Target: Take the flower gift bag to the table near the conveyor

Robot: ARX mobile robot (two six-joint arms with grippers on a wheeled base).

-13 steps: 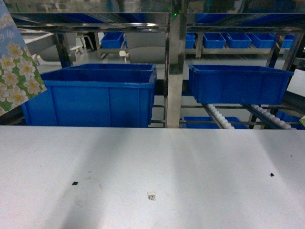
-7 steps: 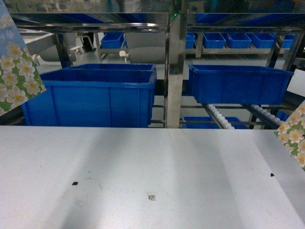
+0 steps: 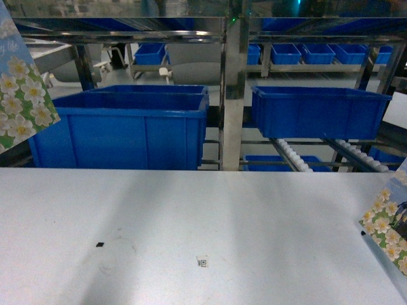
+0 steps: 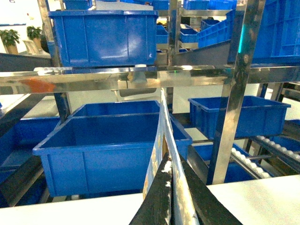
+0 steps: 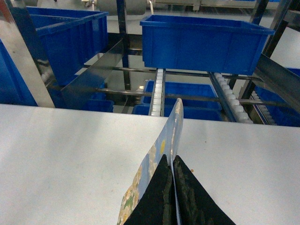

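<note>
Here flower gift bag shows white blossoms on green.

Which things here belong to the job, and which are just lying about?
Job: left flower bag, pinched in left hand; right flower bag, pinched in right hand; table; conveyor.
Lying about: blue bins; steel rack; QR sticker.
</note>
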